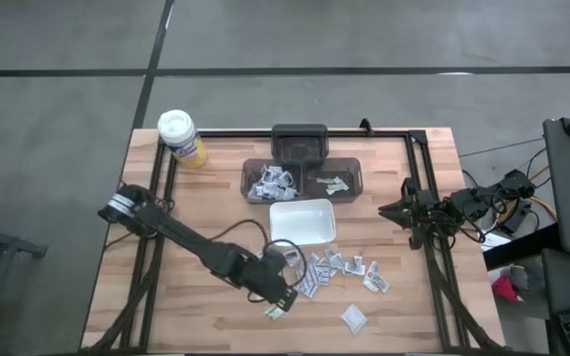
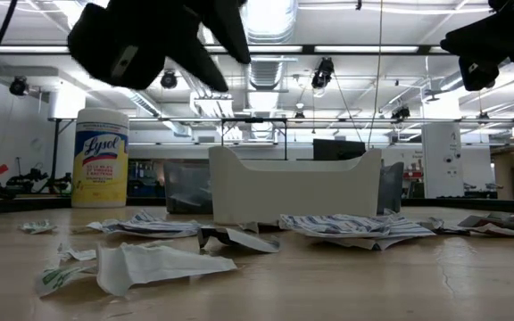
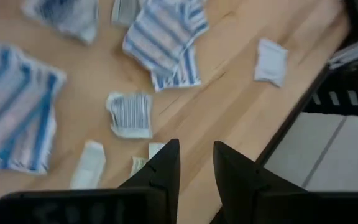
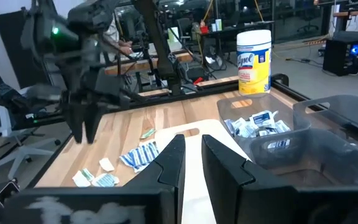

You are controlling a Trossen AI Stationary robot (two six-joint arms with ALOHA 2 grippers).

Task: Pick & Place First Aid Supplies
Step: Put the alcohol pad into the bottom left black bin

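Packets point(image 1: 336, 265) of first aid supplies lie scattered on the wooden bench point(image 1: 206, 198) just in front of the white tray point(image 1: 303, 222), with one stray packet point(image 1: 353, 316) nearer the front edge and a greenish one point(image 1: 275, 312) beside the left pincer point(image 1: 287, 297). Seen from above, the left arm reaches diagonally across the bench to that scatter, while the right pincer point(image 1: 396, 212) waits over the right edge, well apart from the supplies.

The left wrist view shows the left pincer's fingers point(image 3: 160, 174): they stand slightly parted above bare wood with nothing between them, a barcode-printed packet point(image 3: 131, 114) and blue-striped ones point(image 3: 166, 38) just ahead. The right wrist view shows its own fingers point(image 4: 169, 163) likewise a little apart and empty, pointing toward the tray, and looks into the clear bins point(image 4: 263, 134), where more packets point(image 4: 255, 123) sit in the nearer compartment.

The low view adds what the others miss: packets point(image 2: 150, 264) lying crumpled and slightly lifted off the bench, and the tray's upright wall point(image 2: 297, 187) hiding the bins behind it. A yellow wipes canister point(image 1: 180, 136) stands at the far left corner, a dark box point(image 1: 299, 143) behind the bins.
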